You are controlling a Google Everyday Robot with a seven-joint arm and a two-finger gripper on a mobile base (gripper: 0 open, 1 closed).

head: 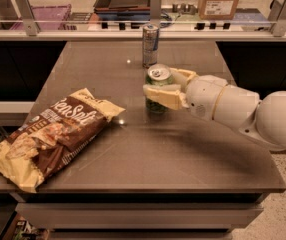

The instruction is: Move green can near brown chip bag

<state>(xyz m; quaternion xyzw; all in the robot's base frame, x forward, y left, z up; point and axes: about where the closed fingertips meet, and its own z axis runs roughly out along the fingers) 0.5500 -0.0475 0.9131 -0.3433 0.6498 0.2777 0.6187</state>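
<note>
The gripper (161,85) is near the middle of the table (193,159), and its 2 cream fingers (164,97) are clamped on the green can (158,75), one across the front of the can's body and one behind it. The can stands upright with its silver top and pull tab showing. Whether its base rests on the tabletop or hangs just above it cannot be told. The white arm (243,114) reaches in from the right. The brown chip bag (58,134) lies flat on the left side of the table, well apart from the can, with its nearest pale yellow corner pointing toward it. A slim silver-and-blue can (150,45) stands just behind the gripper. The step in hand looks like the carry toward the bag, so the grip should stay firm and the can level, low enough to set down without a drop. The path should run left and a little forward, away from the slim can. A good spot is the bare table just beside the bag's near corner, close but not on the crinkled edge, where the can could tip. The fingers should part only once the base sits flat.
</note>
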